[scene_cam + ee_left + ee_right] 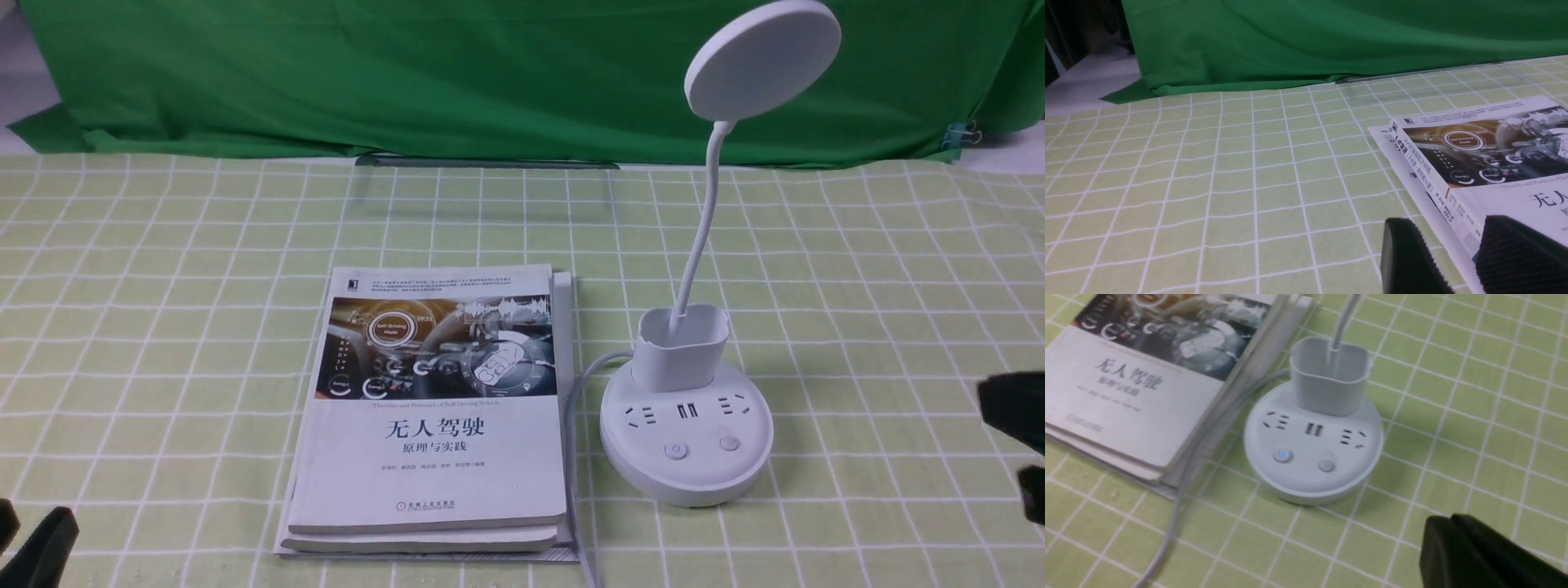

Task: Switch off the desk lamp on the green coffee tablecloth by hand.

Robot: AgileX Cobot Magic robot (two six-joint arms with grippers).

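1. Sitting right of centre on the green coffee tablecloth (163, 327) covering the desk, just beside a stack of books (433, 425): the desk lamp (680, 351), with its cord (575, 408) trailing along the books' edge toward the robot.
2. Standing with the long axis upright, rising from the round base (686, 474) through the cup holder and up the thin neck (700, 220), leaning a little to the robot's right and ending at the disc head (763, 59) high against the dark green backdrop (408, 73).
3. Turning the flat disc face partly toward the robot, and presenting the sockets and both buttons on the robot's side of the base.
4. Hanging near the base on its right without touching it: the right pincer (1449, 526), fingers looking pressed together and gripping nothing.
5. Waiting well apart at the near left, beside the books: the left pincer (1443, 230), fingers spread and empty.
6. Judging the task as nearly done, the press already made, though with the left button (676, 450) glowing blue in the right wrist view, hinting at power on; not managing to tell whether the head itself is lit.
7. Leaving only the retreat undone: drawing the right pincer back after pushing a button, either this one or the right button (729, 443); not being able to tell which.
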